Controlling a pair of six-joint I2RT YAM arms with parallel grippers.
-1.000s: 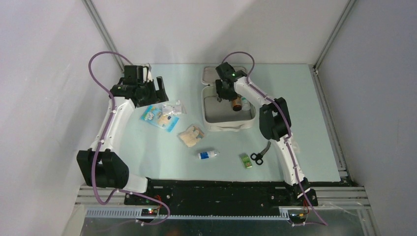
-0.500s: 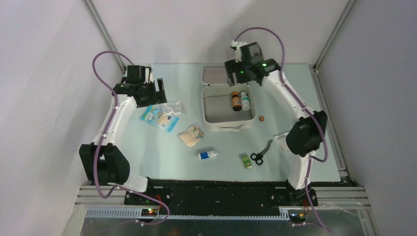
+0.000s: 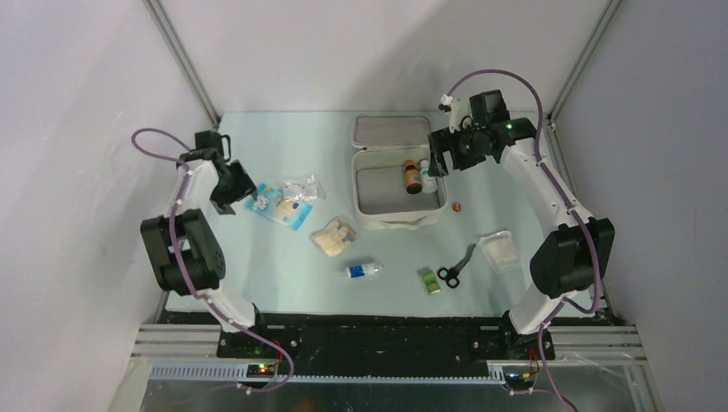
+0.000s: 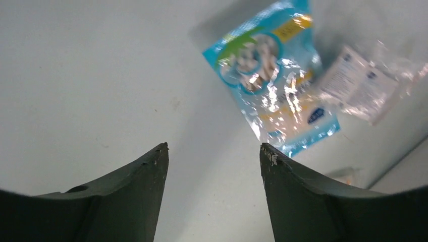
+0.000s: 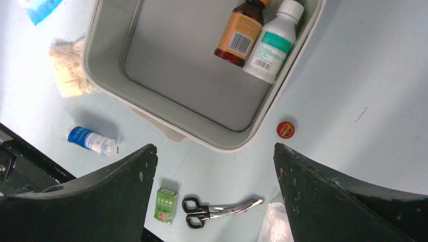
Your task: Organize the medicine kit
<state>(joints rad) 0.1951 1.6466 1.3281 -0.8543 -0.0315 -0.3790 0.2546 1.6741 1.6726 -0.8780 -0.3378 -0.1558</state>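
Plainly the left hand [image 4: 213,149], parted and empty, sits nearest the blue packet [image 3: 276,204] lying left of the open medicine kit [image 3: 378,190], its long axis slanting roughly kitward; the right hand [image 5: 214,147] gapes empty above the kit's right wall

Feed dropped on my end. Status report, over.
Left gripper, right gripper: jaws open, empty. White soft zip medicine kit open, brown bottle and white bottle inside. Small red round disc beside kit, apart.

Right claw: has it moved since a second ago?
Yes. The right claw has moved from over the white soft zip medicine kit rightward, to its far-right corner.
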